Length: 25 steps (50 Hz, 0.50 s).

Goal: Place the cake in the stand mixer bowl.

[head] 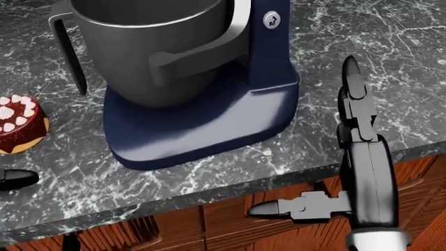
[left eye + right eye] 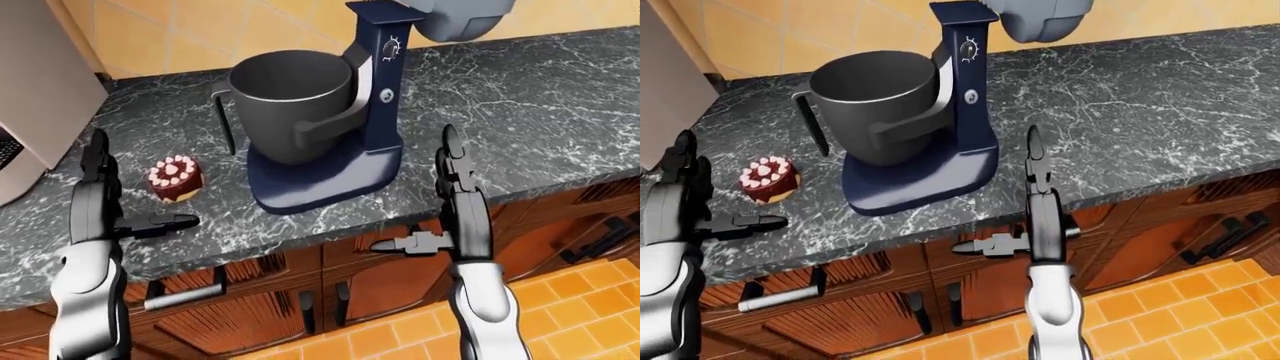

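A small dark-red cake [image 2: 175, 178] topped with pink hearts sits on the black marble counter [image 2: 540, 97], left of the stand mixer. The mixer has a navy base [image 2: 320, 176], and its grey bowl [image 2: 290, 101] stands empty and upright under the raised head. My left hand [image 2: 135, 193] is open just left of the cake, fingers [image 2: 97, 161] pointing up and thumb [image 2: 165, 223] reaching along the counter edge below it, not touching it. My right hand [image 2: 415, 191] is open too, held edge-on at the counter's edge right of the mixer base, holding nothing.
A steel appliance [image 2: 30, 97] stands at the left end of the counter. Wooden cabinets with bar handles [image 2: 185, 294] run below the counter edge, above an orange tiled floor [image 2: 590, 300]. A tiled wall rises behind the mixer.
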### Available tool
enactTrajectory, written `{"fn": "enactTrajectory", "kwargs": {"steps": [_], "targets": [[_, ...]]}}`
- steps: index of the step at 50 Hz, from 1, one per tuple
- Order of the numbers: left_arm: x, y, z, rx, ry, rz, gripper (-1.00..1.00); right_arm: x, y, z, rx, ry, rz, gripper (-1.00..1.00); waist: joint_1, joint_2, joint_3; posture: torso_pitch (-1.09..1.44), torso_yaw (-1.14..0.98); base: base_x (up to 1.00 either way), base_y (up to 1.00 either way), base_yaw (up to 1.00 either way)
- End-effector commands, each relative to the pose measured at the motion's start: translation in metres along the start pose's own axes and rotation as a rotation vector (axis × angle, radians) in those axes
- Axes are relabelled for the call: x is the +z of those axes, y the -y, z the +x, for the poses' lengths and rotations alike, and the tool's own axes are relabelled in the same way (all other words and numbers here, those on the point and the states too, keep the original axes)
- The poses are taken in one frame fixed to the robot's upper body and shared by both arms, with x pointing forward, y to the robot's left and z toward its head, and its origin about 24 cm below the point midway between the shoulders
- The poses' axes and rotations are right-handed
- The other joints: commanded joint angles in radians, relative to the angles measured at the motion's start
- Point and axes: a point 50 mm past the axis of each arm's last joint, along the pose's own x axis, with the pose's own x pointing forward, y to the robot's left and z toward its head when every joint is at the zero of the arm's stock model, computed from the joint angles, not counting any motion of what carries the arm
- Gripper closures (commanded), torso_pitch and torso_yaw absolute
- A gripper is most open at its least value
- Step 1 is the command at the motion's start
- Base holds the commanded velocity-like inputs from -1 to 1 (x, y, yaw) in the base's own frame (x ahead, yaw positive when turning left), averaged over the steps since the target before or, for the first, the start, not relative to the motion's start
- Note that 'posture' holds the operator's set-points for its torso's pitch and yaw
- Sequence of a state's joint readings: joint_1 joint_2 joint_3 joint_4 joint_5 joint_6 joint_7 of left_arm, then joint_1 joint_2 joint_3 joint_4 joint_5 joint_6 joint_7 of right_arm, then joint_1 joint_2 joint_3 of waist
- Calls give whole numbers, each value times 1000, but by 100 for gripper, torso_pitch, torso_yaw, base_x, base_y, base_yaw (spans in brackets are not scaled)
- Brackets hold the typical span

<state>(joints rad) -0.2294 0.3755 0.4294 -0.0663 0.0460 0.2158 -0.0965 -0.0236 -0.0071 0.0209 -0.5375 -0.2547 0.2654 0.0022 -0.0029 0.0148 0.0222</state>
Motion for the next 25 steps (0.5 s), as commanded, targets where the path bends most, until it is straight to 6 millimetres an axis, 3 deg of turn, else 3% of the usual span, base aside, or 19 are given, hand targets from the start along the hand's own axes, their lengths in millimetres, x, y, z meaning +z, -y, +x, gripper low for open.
{"fn": "enactTrajectory", "kwargs": {"steps": [1, 25], "targets": [[17, -7, 5, 31, 84, 21, -100, 15, 2, 1, -12, 85, 3, -100, 0, 6, -18, 0, 0, 0, 0, 0], [-3, 12, 31, -62, 42, 76, -100, 15, 1, 1, -10, 90, 4, -100, 7, 15, -28, 0, 0, 0, 0, 0]]}}
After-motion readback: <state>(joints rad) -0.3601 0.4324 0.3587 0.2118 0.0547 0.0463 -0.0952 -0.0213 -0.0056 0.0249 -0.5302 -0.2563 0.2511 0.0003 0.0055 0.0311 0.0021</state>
